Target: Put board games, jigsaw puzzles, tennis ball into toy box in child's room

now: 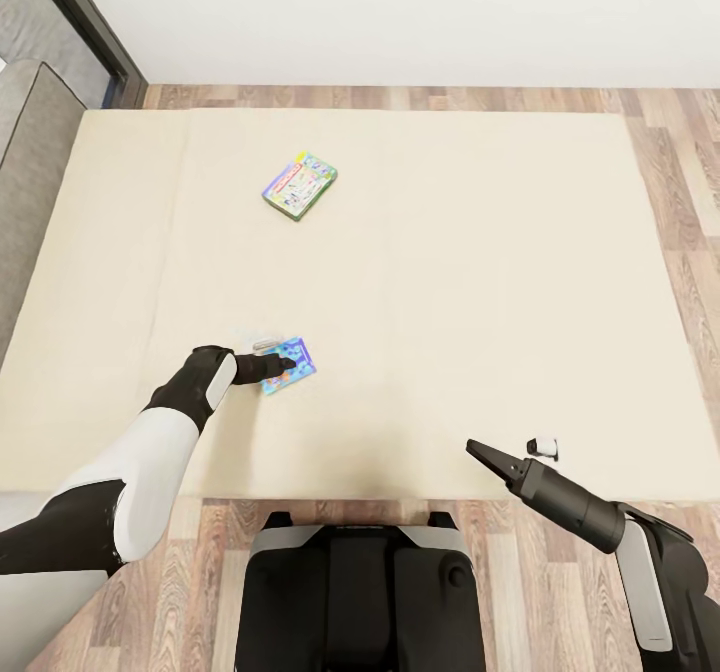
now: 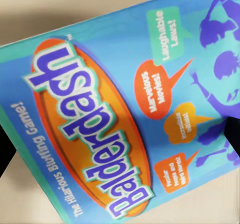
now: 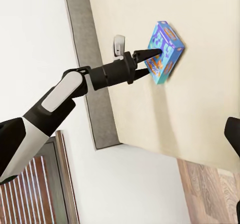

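**Two games on the bed, none boxed yet**

The beige bed (image 1: 420,282) lies between a wood-plank floor and a white wall. The left tool (image 1: 283,363) sits at the blue game (image 1: 290,367) near the bed's near edge; in the right wrist view its fingers (image 3: 152,51) straddle the box, one over its face and one along its side, spread around it and, by my reading, not yet pinching. The right tool (image 1: 505,452) hovers over the bed's near edge, well away from the game, fingers spread and empty.

The blue game reads "Balderdash", with "The Hilarious Bluffing Game!", "Laughable Laws!" and "Marvelous Movies!". A second, pale colourful game (image 1: 300,185) lies farther up the bed, toward the wall; its print is too small to read.

Judging from this, the task is early: both bed games remain unmoved.
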Available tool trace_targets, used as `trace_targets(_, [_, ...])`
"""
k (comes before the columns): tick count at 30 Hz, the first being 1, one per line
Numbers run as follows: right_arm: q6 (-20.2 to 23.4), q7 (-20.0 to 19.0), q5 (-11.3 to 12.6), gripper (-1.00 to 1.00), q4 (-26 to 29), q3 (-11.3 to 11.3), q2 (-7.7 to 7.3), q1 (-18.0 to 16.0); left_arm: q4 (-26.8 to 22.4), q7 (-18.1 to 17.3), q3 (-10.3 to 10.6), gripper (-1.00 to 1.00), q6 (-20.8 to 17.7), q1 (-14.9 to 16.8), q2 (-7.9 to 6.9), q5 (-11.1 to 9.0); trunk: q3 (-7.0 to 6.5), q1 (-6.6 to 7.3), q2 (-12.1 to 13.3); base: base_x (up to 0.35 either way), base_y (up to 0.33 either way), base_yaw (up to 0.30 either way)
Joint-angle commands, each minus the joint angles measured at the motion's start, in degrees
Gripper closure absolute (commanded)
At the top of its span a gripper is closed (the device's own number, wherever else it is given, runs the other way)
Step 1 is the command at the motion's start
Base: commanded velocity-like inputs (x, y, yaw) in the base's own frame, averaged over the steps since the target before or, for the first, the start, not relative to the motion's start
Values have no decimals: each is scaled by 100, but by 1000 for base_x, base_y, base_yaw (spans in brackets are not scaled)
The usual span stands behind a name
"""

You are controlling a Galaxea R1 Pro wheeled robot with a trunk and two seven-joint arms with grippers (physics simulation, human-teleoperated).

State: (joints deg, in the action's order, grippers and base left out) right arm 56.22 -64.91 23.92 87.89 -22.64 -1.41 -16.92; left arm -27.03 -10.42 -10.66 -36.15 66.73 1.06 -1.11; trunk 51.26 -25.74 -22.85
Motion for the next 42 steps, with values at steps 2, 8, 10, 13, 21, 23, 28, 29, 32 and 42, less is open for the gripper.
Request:
trace_targets(2, [22,-19,-2,-100,3,-4,0,1,-6,-19,-33,-100,-41,-2,4,-8,6,-4,-7,0,-30,0])
trace_targets(8, [20,-21,-2,-100,2,-3,0,-2,-7,-21,-33,-100,-41,-2,0,-4,6,-4,-7,0,-4,0])
trace_targets(10, [10,-21,-2,-100,0,3,0,1,-8,-20,-33,-100,-41,-2,3,-4,6,-4,-7,0,0,0])
trace_targets(13, [-3,-21,-2,-100,0,2,0,3,-6,-17,-27,-100,-41,-2,7,-4,6,-4,-7,0,-73,0])
trace_targets(21, [-6,-21,-2,-100,1,4,0,5,-8,-15,-24,-100,-40,-2,8,-4,6,-4,-7,0,-155,0])
trace_targets(23, [-6,-21,-2,-100,0,5,0,5,-8,-13,-27,-100,-38,-2,9,-4,6,-4,-7,0,-164,0])
trace_targets(28, [-6,-21,-2,-100,0,5,1,3,-4,-13,-30,-100,-39,-2,16,-4,6,-4,-7,0,-243,0])
trace_targets(29, [-6,-21,-2,-100,0,5,1,2,-4,-13,-28,-100,-40,-2,16,-4,6,-4,-7,0,-189,0])
trace_targets(32, [-6,-21,-2,-100,1,5,0,4,-7,-13,-28,-100,-35,-2,17,-4,6,-4,-7,0,-194,0])
trace_targets(42, [-6,-21,-2,-100,1,5,0,5,-6,-12,-26,-100,-32,-2,42,2,6,-4,-7,0,-247,0])
